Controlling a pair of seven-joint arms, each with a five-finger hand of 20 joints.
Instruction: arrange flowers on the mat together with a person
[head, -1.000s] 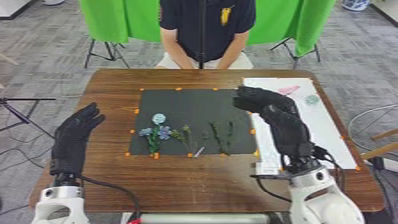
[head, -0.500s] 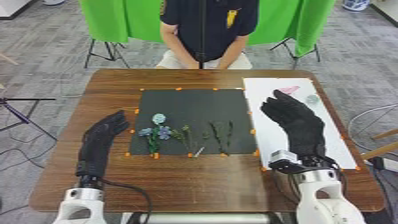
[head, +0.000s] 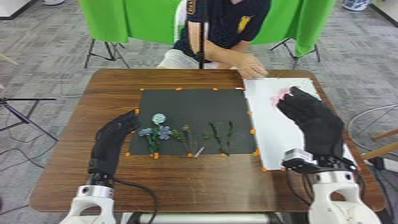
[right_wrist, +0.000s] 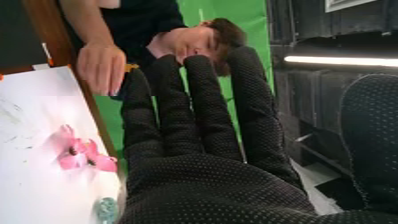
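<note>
In the head view my right hand (head: 306, 109) is over the white sheet (head: 271, 125), beside the pink flower (head: 282, 94) and partly covering it. My left hand (head: 115, 131) is at the left edge of the dark mat (head: 191, 102), fingers partly bent. On the mat lie a pale blue flower (head: 159, 118), blue-violet flowers (head: 163, 132) and several green stems (head: 229, 134). In the right wrist view my right hand (right_wrist: 209, 187) has straight fingers and holds nothing; the pink flower (right_wrist: 87, 154) and a pale green flower (right_wrist: 107, 210) lie on the white sheet.
Across the table a person's hand (head: 252, 67) is at the table's far edge, by the white sheet's corner. Orange tape pieces (head: 252, 131) edge the mat. Brown wood (head: 213, 185) lies between the mat and the near edge.
My right hand has moved right from the mat's edge over the white sheet. My left hand has come in toward the mat. The person's hand has reached to the table's far edge.
</note>
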